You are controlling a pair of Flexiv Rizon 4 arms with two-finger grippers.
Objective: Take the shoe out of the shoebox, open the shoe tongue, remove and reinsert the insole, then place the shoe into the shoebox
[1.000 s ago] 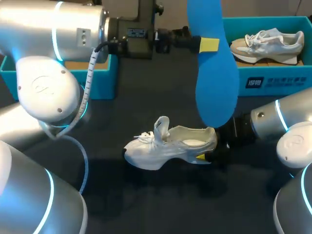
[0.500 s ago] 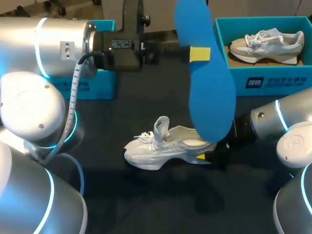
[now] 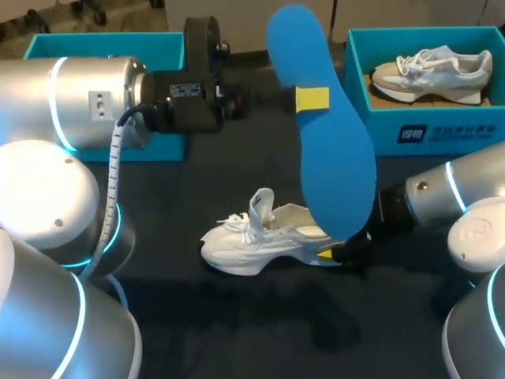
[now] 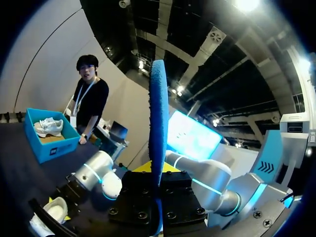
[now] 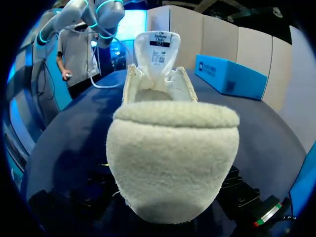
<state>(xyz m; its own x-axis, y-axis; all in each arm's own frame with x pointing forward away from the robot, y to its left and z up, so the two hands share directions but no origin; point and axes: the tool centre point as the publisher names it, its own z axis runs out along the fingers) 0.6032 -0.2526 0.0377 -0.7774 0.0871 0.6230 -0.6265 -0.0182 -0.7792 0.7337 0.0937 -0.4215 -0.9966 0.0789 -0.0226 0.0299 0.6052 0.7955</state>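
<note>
We work over a dark, matte table (image 3: 237,316). Our left arm (image 3: 87,103) and right arm (image 3: 442,197) are smooth, silver and rounded. Two teal cardboard boxes stand at the far edge: the left shoebox (image 3: 158,148), partly behind our left arm, and the right shoebox (image 3: 442,130), which holds a second shoe (image 3: 430,73), grey and white with laces.

The blue insole (image 3: 335,158), flat and long with rounded ends, hangs in the air above the table. Our left gripper (image 3: 312,99) is clamped on it a little above its middle. The white shoe (image 3: 260,241) lies on the table below it. Its tongue (image 5: 159,49) stands pulled up and its heel lining (image 5: 173,158) is fleecy. Our right gripper (image 3: 335,254) grasps the heel.

The right shoebox's front wall carries a black printed mark, and a sewn label with small print sits on the tongue.

Since a second ago the insole and our left arm have shifted leftward, uncovering more of the left shoebox. The shoe has stayed put.
</note>
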